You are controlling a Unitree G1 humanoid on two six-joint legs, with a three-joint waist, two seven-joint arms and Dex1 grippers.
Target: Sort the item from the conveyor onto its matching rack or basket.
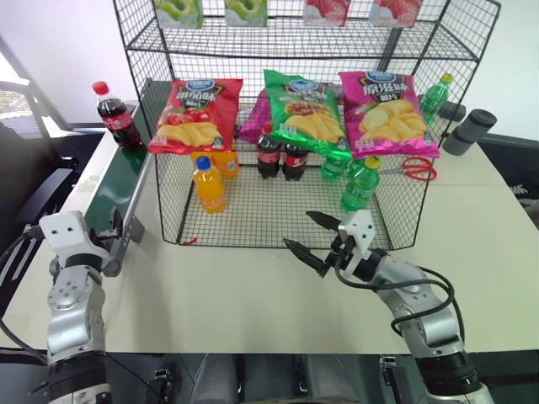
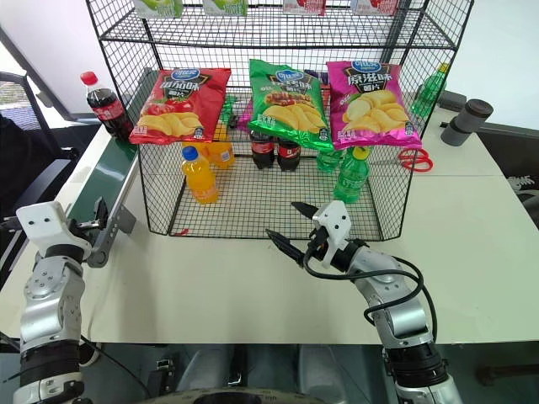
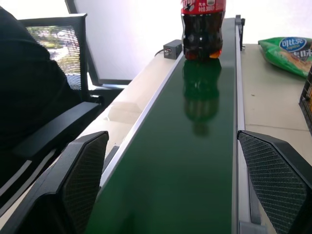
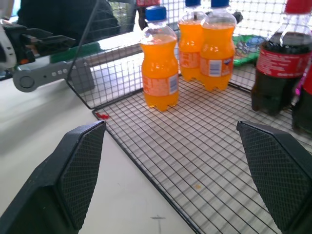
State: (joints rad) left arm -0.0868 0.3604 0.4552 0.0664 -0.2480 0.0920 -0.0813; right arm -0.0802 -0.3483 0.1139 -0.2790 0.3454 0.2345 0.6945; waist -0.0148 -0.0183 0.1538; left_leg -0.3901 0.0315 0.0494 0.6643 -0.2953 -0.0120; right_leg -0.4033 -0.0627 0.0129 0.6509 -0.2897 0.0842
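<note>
cola bottle [image 1: 115, 115] with a red cap stands upright at the far end of the green conveyor [image 1: 114, 185], which runs along the left edge of the counter [image 1: 253, 295]. nothing touches the bottle. the left hand [image 3: 165, 180] sits at the near end of the belt, well short of the bottle, pointing along the belt toward it, its two black fingers [image 3: 80, 175] spread wide with only belt between them. a dark office chair [image 1: 34, 181] stands off the counter's left side.

just right of the conveyor stands the black wire rack [image 1: 286, 126]. three chip bags hang across its front: a red one [image 1: 195, 114], a green one [image 1: 305, 109] and a pink one [image 1: 387, 109]. on its mesh floor, an orange drink bottle [image 1: 209, 185] with a blue cap stands near the front left, more orange bottles [image 4: 207, 48] behind it, two cola bottles [image 1: 281, 156] in the middle, and green bottles [image 1: 362, 181] with yellow caps toward the right.

the right hand [image 1: 316, 240] hovers low over the counter just in front of the rack's middle, angled left toward the mesh floor, fingers spread wide and holding nothing. red scissors [image 1: 418, 170] lie on the counter beside the rack's right side, and a dark cylinder [image 1: 472, 130] rests near the far right corner.
</note>
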